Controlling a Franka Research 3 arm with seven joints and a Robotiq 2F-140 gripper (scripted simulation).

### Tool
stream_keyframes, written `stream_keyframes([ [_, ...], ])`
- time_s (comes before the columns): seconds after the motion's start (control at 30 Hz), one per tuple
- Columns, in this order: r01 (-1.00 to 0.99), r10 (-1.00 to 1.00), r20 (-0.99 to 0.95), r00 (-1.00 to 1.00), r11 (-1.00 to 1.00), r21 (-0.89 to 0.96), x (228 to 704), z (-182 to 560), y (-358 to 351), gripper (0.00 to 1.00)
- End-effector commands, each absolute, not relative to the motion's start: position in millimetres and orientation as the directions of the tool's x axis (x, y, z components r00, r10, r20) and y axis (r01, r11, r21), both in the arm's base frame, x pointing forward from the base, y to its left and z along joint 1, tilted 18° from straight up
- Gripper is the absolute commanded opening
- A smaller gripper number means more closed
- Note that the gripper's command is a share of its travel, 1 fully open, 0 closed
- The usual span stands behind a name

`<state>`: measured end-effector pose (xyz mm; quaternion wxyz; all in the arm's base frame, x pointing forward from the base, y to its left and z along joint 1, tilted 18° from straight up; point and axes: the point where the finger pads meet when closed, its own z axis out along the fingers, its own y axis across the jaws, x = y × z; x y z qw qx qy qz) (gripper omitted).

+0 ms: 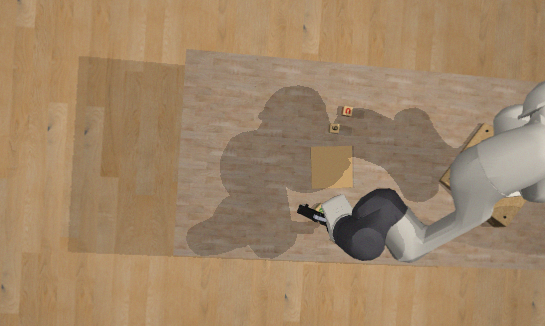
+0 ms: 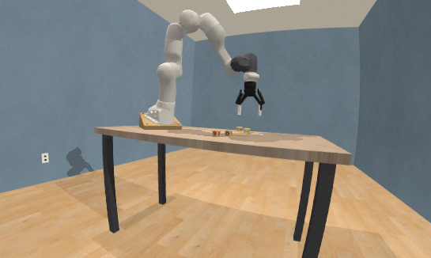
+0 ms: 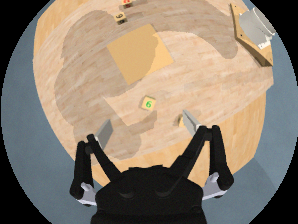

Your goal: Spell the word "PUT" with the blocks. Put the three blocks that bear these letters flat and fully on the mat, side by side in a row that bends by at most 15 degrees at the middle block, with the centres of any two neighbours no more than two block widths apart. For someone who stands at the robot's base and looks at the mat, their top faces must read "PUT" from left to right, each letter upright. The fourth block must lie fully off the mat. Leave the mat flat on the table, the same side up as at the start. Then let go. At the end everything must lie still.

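Exterior view: the claw (image 2: 249, 112) is seen spread fully wide at frame centre, high above the tabletop (image 2: 287, 146); nothing is held or touched.

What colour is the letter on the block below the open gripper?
Green, on the block below the gripper; the wrist view shows it best.

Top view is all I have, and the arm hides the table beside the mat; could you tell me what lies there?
Observer: The wrist view shows a green-lettered block on the table, off the mat.
Operator: Anything else?
Observer: A second block beside it, partly behind one finger; letter unreadable.
Operator: And the gripper?
Observer: The exterior view shows the gripper open, empty, well above the table.
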<state>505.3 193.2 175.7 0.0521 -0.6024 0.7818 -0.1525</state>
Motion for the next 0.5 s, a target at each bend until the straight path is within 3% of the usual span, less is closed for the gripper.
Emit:
stream_keyframes([
  [0.0,-0.955,-0.980,0.145,-0.138,0.093,-0.281,503.5,175.2,192.3,1.00],
  [0.47,-0.964,-0.980,0.195,0.045,-0.094,-0.249,502.9,175.1,191.9,1.00],
])
